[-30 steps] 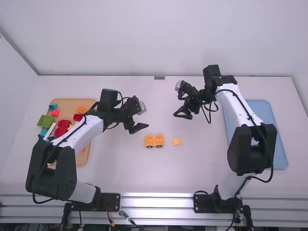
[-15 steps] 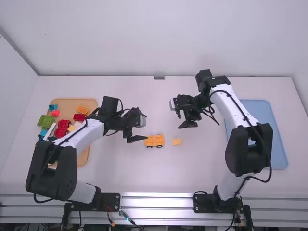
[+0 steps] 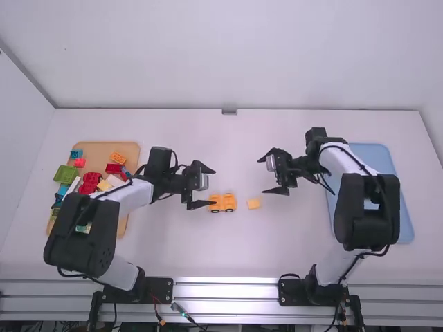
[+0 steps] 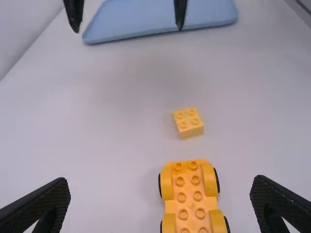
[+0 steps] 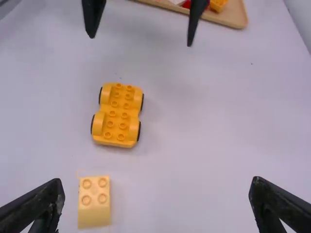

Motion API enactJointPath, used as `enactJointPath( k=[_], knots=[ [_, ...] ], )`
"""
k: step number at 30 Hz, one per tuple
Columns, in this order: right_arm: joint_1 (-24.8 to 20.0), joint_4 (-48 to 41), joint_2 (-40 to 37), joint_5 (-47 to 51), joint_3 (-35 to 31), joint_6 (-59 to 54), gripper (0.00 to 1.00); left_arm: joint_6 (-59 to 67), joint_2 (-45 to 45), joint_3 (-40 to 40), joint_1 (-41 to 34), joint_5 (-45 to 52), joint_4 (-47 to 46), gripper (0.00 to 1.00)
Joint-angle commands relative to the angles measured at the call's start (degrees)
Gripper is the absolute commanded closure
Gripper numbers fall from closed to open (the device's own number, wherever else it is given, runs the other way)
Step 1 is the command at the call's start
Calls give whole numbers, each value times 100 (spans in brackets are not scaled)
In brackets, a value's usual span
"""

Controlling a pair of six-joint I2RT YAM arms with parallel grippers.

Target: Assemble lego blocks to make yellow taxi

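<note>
Facing each other in the high view, the left gripper (image 3: 214, 187) and right gripper (image 3: 261, 176), spread wide, hover between the table's (image 3: 173, 238) side edges near one yellow wheeled base (image 3: 222, 203) and one yellow four-stud brick (image 3: 254, 204). Arms (image 3: 131, 196) partly cover the wooden tray (image 3: 100, 153) of mixed bricks (image 3: 92, 178) (too hidden to count) near the left edge, the blue tray (image 3: 377, 152) near the right. Left wrist view: jaws parted, base and brick apart. Right wrist view: jaws parted, four wheels (image 5: 139, 131).

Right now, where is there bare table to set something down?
Bare table lies between the left gripper and back wall, and between the yellow car base and metal rail. Crowded: the wooden tray with its blocks; that gripper crowds the car base.
</note>
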Motion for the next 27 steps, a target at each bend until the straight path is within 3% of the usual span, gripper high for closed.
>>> enactJointPath(
  k=[1, 5, 10, 13, 20, 27],
  knots=[
    [39, 219, -24, -544, -345, -468, 1, -39, 223, -66, -9, 326, 79, 1],
    [144, 837, -24, -306, -675, -280, 1, -42, 511, -66, -7, 321, 278, 1],
    [404, 2441, -24, 20, -1082, 1585, 1, -59, 649, -66, -9, 199, 297, 1],
    [527, 3001, -24, 81, -1331, 1952, 1, -61, 675, -66, -9, 199, 293, 1],
    [527, 3259, -17, 66, -1947, 1303, 1, -63, 675, -61, -9, 197, 343, 1],
    [343, 3757, 396, -109, -2037, 1650, 0, -61, 675, -63, -9, 214, 385, 1]
  ],
)
